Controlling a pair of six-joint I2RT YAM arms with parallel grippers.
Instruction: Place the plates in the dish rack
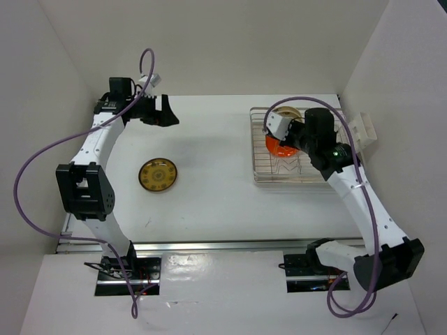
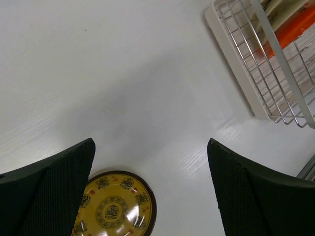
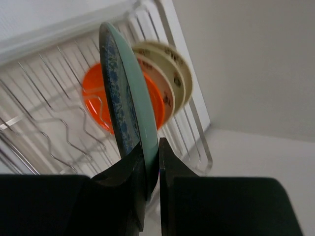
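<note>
My right gripper (image 3: 152, 145) is shut on the rim of the patterned blue-grey plate (image 3: 125, 98) and holds it on edge over the silver wire dish rack (image 3: 39, 73). The orange plate (image 3: 93, 98) and cream plates (image 3: 172, 73) stand in the rack just behind it. In the top view the right gripper (image 1: 276, 132) is over the rack (image 1: 293, 174), beside the orange plate (image 1: 279, 149). The patterned yellow-brown plate (image 1: 158, 174) lies flat on the table. My left gripper (image 1: 164, 112) is open and empty, well behind that plate (image 2: 113, 204).
A small white slotted holder (image 1: 363, 132) sits against the right wall beside the rack. White walls close in the table at the left, back and right. The rack's corner (image 2: 256, 73) shows at the left wrist view's upper right.
</note>
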